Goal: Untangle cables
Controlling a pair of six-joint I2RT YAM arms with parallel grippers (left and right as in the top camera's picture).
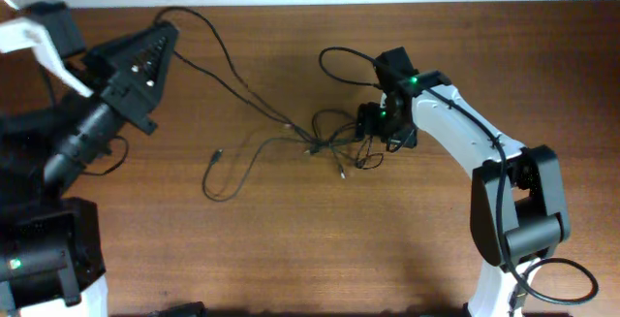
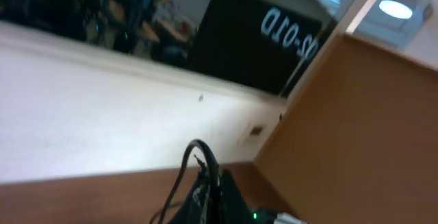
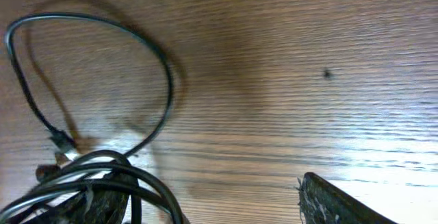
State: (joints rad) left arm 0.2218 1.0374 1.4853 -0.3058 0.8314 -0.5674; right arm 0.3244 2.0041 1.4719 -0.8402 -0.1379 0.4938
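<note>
At frame centre the right hand is hanging wide open over the tangled cables, gripping nothing; at upper left the closed left hand is pinching one of them.

The right arm, over the right side of the table, is white and smooth with big black joints. A thin black wire runs along its white part. A tiny green light glows on its black end. The right gripper has black fingers with rough, worn edges. The left arm, at the table's left side, is mostly black. It has two white pieces and a green dot low down.
</note>
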